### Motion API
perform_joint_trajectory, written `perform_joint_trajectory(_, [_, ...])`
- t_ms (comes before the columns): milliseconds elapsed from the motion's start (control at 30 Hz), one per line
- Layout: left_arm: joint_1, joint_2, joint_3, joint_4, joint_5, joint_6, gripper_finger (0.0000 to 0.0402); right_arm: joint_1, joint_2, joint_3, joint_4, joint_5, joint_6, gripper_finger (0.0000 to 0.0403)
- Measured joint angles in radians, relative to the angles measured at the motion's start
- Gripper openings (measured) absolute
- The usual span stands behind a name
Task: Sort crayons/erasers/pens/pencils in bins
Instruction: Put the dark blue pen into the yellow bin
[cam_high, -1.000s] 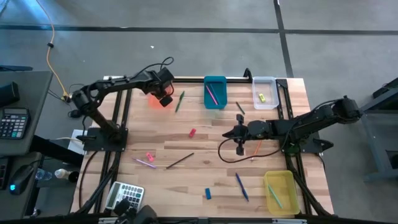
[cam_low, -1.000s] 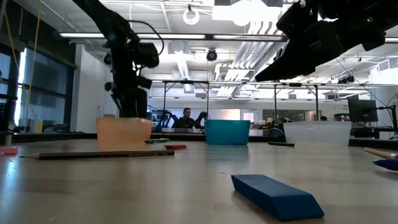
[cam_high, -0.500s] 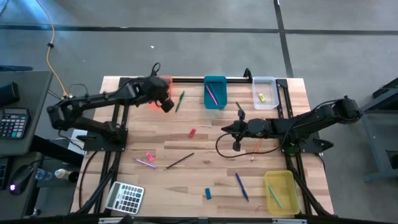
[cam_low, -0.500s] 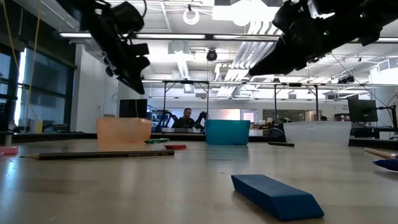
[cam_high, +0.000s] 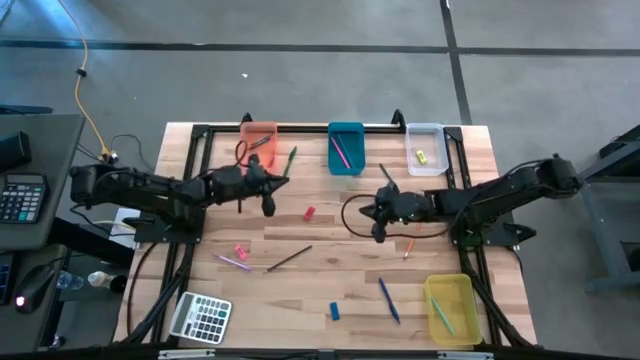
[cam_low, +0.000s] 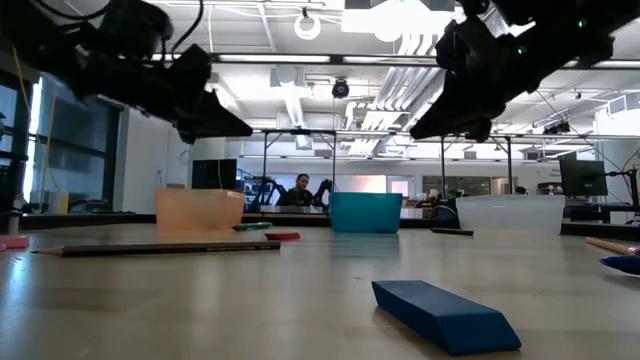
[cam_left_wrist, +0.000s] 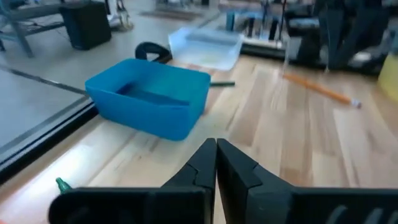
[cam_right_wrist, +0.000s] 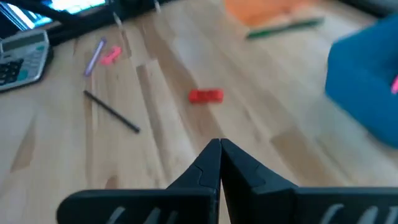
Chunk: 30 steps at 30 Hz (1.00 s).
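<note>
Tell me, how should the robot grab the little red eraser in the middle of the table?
Probably from straight above, pinching the red eraser across its narrow sides. It is a short block lying flat on bare wood, with nothing touching it, so open fingers can drop either side of it.

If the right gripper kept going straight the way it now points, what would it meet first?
Most likely the red eraser: it lies nearly dead ahead of the right gripper, whose jaws are shut, with bare table between. Depth is unclear, so it might pass over.

The orange bin's contents are too small to tell.
</note>
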<state>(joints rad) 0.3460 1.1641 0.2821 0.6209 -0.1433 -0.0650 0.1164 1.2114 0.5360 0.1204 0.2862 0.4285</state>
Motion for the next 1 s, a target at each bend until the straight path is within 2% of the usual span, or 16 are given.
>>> perform_joint_trajectory(167, [-0.024,0.000,-0.104,0.217,-0.046,-0.066,0.0000,0.064,0.014,0.165,-0.365,0.044,0.192,0.0000])
perform_joint_trajectory(333, [-0.027,0.001,-0.181,0.383,0.067,-0.056,0.0000,0.122,0.093,0.293,-0.638,-0.058,0.388,0.0000])
perform_joint_trajectory(433, [-0.031,0.010,-0.204,0.479,0.125,-0.058,0.0000,0.141,0.158,0.345,-0.679,-0.135,0.498,0.0000])
perform_joint_trajectory(533, [-0.055,0.018,-0.218,0.526,0.162,-0.017,0.0000,0.177,0.230,0.405,-0.718,-0.165,0.597,0.0000])
perform_joint_trajectory(700, [-0.104,0.062,-0.220,0.612,0.164,0.051,0.0000,0.261,0.341,0.500,-0.841,-0.176,0.770,0.0000])
perform_joint_trajectory(800, [-0.121,0.100,-0.220,0.678,0.163,0.059,0.0000,0.305,0.388,0.537,-0.889,-0.224,0.896,0.0000])
perform_joint_trajectory(1000, [-0.128,0.173,-0.220,0.738,0.163,0.060,0.0000,0.386,0.449,0.581,-0.884,-0.278,1.090,0.0001])
